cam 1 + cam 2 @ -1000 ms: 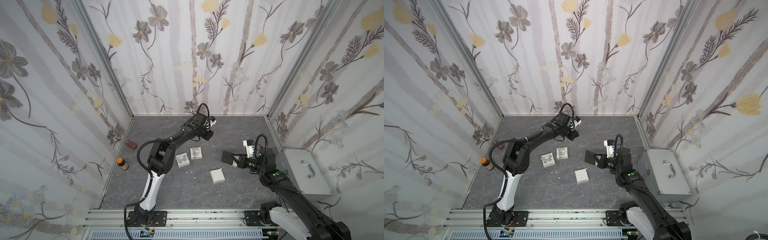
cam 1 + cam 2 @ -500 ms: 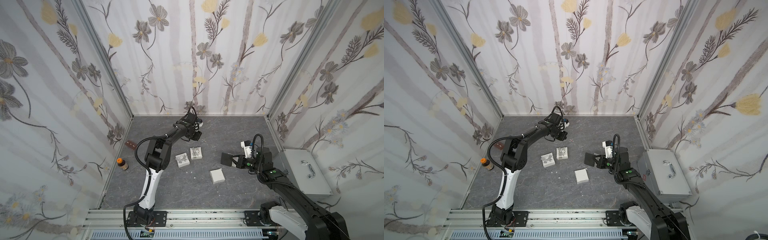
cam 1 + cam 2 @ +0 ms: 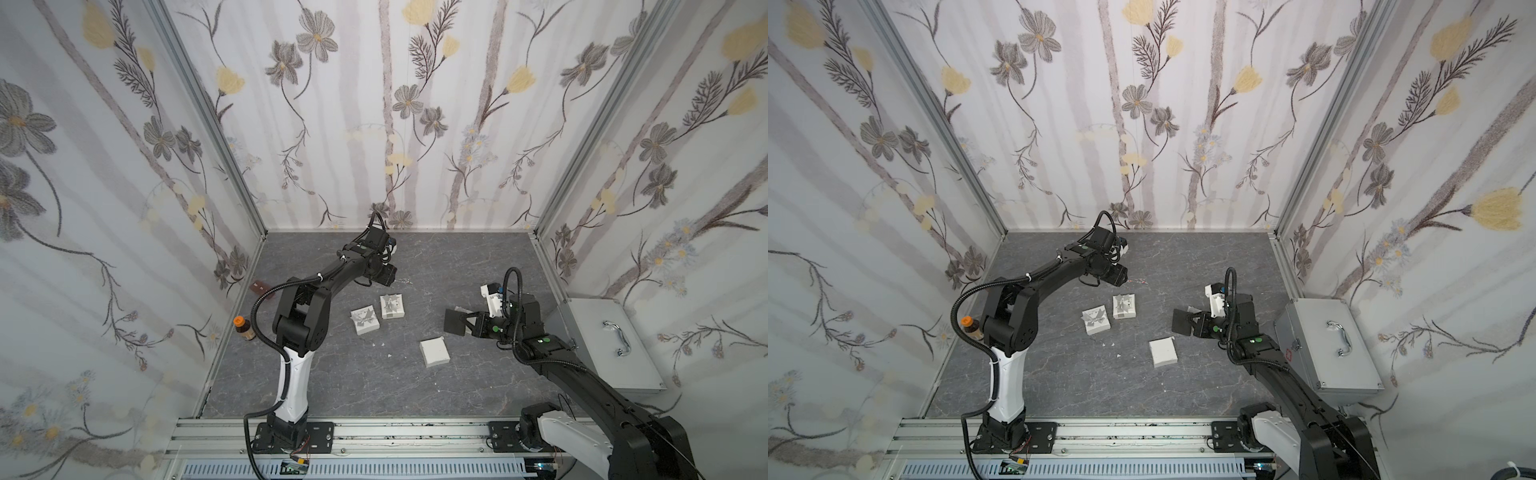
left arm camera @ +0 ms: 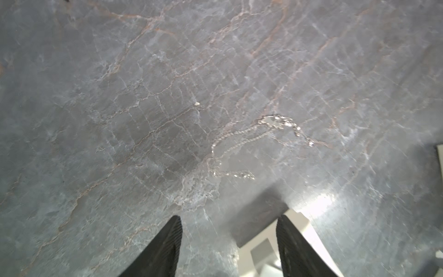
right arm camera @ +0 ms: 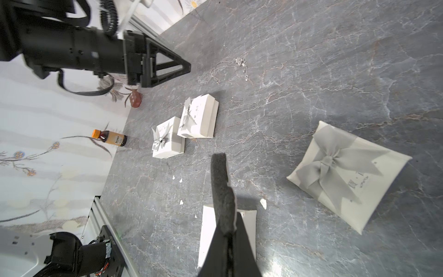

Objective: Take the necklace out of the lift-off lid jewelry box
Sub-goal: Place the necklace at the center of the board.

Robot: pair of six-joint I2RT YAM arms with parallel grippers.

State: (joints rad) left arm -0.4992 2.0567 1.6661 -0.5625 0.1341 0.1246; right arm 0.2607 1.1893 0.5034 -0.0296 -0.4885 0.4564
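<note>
On the table [image 4: 119,96], near the back wall, we see the necklace [image 4: 275,119] lying loose, just ahead of our left gripper [image 4: 229,217], jaws parted; our right gripper [image 5: 229,233] clamps a black pad [image 5: 220,182], likely keeping it clear.

Counter [image 3: 374,386]: dark grey, stone-veined surface, enclosed on three sides by floral-papered walls [image 3: 395,124].

Item 1: small bottle [image 3: 243,328], orange cap, dark contents, standing upright at the counter's left edge, close against the wall.

Item 2: small reddish-brown object [image 3: 258,286], farther back along the same wall, apart from the bottle. Its nature cannot be told.

Item 3: two white boxes with grey ribbon bows [image 3: 365,320] [image 3: 392,306], lying just beside each other near mid-counter.

Item 4: white crumbs [image 3: 388,356], scattered on the counter in front of those boxes.

Item 5: silver metal case [image 3: 582,345], lying flat along the right side, chrome handle [image 3: 619,338] facing up.

Item 6: aluminium rail [image 3: 415,432] across the front edge.
</note>
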